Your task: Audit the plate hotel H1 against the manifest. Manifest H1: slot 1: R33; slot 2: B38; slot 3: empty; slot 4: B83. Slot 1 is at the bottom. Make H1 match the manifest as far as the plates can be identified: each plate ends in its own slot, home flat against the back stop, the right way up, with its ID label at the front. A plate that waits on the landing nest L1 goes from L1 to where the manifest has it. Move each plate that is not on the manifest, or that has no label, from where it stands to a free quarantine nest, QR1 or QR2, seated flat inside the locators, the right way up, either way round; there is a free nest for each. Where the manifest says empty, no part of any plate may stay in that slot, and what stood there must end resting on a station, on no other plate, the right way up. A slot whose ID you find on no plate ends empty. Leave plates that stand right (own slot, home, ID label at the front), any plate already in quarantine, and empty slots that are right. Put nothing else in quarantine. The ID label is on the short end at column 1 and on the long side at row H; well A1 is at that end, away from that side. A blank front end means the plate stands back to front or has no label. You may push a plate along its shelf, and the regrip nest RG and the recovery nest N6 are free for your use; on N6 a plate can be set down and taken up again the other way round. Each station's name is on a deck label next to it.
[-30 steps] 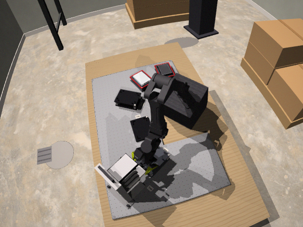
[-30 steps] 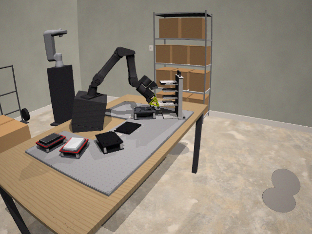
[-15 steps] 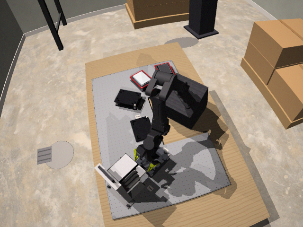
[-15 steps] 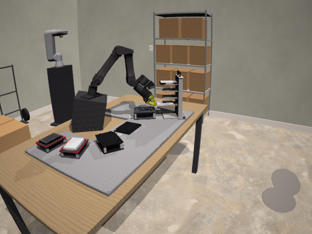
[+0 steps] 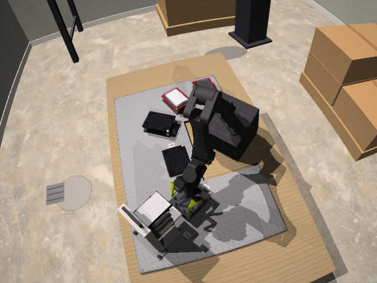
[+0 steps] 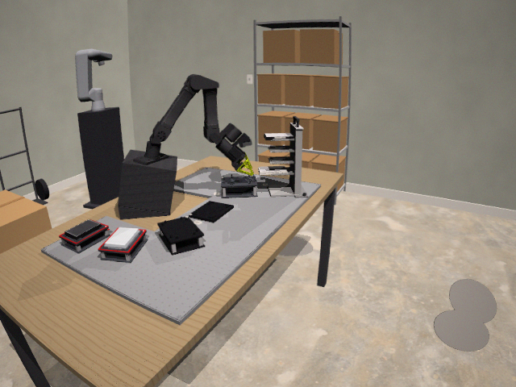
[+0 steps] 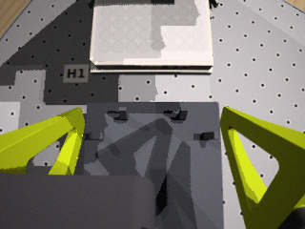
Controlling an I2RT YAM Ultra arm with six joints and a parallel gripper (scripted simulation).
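Observation:
The plate hotel H1 (image 6: pixel 287 160) stands at the near end of the deck, and also shows in the overhead view (image 5: pixel 152 216). A white plate (image 7: pixel 152 33) (image 6: pixel 272 171) lies on a low shelf, its front end facing me; I read no label on it. Another plate (image 6: pixel 278 135) sits on the top shelf. The shelves between are too small to read. My gripper (image 7: pixel 152 114) (image 6: pixel 244 166) is open and empty. It hangs just above the empty dark landing nest (image 7: pixel 152 157), in front of the hotel (image 5: pixel 182 196). The H1 deck label (image 7: pixel 76 73) lies left of the plate.
Two red-edged quarantine nests stand at the far end: one holds a white plate (image 5: pixel 175 97), the other a dark plate (image 5: pixel 204 84). A raised black nest (image 5: pixel 159 123) and a flat black nest (image 5: pixel 175 160) lie mid-deck. The arm's black base block (image 5: pixel 234 128) stands to the right.

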